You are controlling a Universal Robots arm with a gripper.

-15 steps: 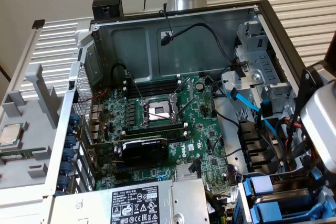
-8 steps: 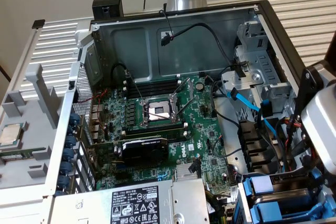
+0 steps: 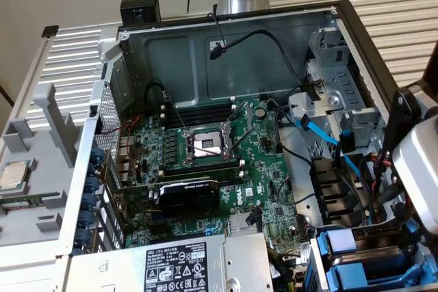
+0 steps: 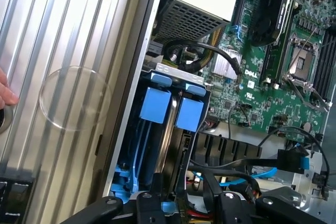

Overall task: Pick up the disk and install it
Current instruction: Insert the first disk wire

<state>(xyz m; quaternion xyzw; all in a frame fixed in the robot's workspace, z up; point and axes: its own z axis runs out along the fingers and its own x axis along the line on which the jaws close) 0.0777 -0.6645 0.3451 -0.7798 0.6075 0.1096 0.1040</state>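
Wrist view: the gripper (image 4: 186, 205) is cropped by the picture's edge, so I cannot tell how wide it stands or whether it has hold of anything. It hangs close over the drive bay (image 4: 176, 70).

The disk (image 4: 156, 106) stands on edge in that bay, at the near corner of the case on the exterior view's right. It is just beside a second blue carrier (image 4: 189, 114). Its label and broad faces are hidden. Its long axis runs straight away from the gripper, blue tab at the far end.

From the exterior view, the arm's wrist (image 3: 417, 162) covers part of the bay. Beyond lie the power supply (image 3: 185, 264), the motherboard (image 3: 274, 189) and the open socket (image 3: 205, 145). A fingertip (image 4: 5, 95), cut off, rests on the ribbed panel (image 4: 52, 35).
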